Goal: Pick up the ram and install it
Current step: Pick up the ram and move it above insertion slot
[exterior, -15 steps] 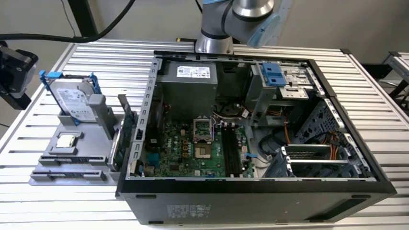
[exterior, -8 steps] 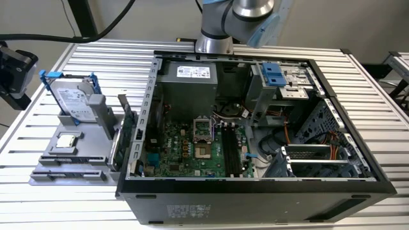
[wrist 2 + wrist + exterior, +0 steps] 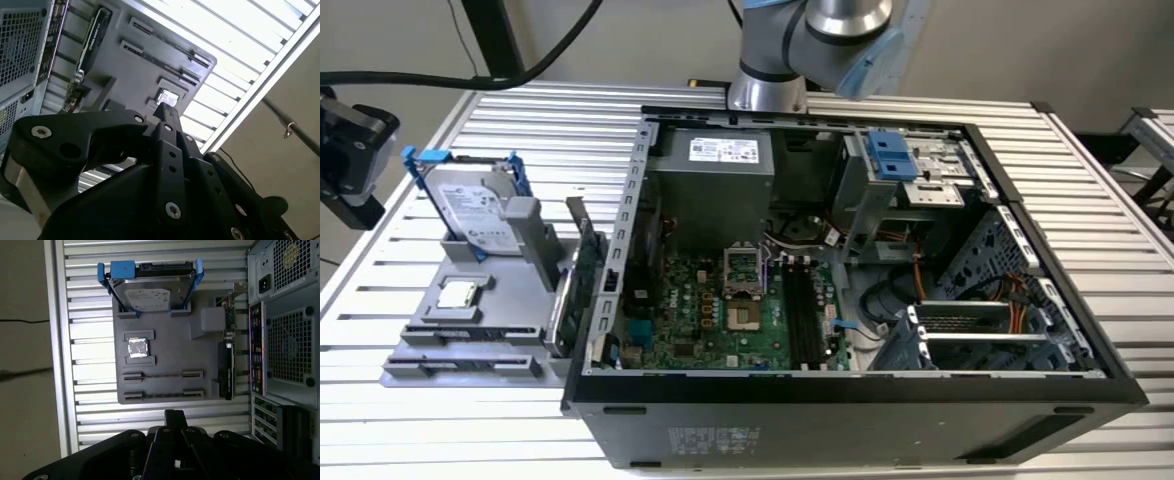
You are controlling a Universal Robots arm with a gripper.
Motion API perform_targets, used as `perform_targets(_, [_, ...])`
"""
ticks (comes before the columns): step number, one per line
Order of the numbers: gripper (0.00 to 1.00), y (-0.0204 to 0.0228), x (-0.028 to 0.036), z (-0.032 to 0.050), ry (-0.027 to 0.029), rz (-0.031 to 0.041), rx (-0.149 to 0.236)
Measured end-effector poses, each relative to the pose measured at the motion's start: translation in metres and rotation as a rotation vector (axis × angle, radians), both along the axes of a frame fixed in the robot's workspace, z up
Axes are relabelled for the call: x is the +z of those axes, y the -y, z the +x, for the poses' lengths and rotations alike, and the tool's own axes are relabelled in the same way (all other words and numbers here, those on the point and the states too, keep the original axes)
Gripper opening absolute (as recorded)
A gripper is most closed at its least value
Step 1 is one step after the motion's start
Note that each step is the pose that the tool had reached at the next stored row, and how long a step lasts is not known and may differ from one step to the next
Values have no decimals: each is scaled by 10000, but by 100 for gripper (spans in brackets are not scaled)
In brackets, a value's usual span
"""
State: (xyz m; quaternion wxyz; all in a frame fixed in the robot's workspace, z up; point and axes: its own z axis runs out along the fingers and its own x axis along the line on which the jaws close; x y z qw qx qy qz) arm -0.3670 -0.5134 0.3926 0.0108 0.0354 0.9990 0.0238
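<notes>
The gripper [image 3: 174, 416] hangs over the grey holder [image 3: 165, 347], its fingers closed together with nothing seen between them. Thin dark strips [image 3: 162, 374] lie in the holder's two slots; I cannot tell whether one is the ram.

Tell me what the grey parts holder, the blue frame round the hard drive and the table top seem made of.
Grey parts holder: matte, even grey with soft moulded edges, likely plastic, perhaps printed. Blue frame: solid bright blue, dull sheen, probably plastic. Table top: silvery ribbed slats that glare in the light, most likely aluminium profile.
</notes>
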Motion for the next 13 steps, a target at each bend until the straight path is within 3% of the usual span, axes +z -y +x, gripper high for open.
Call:
perform_targets(4, [0,0,0,-1,0,-1,170])
perform_targets(13, [0,0,1,0,-4,-54,1386])
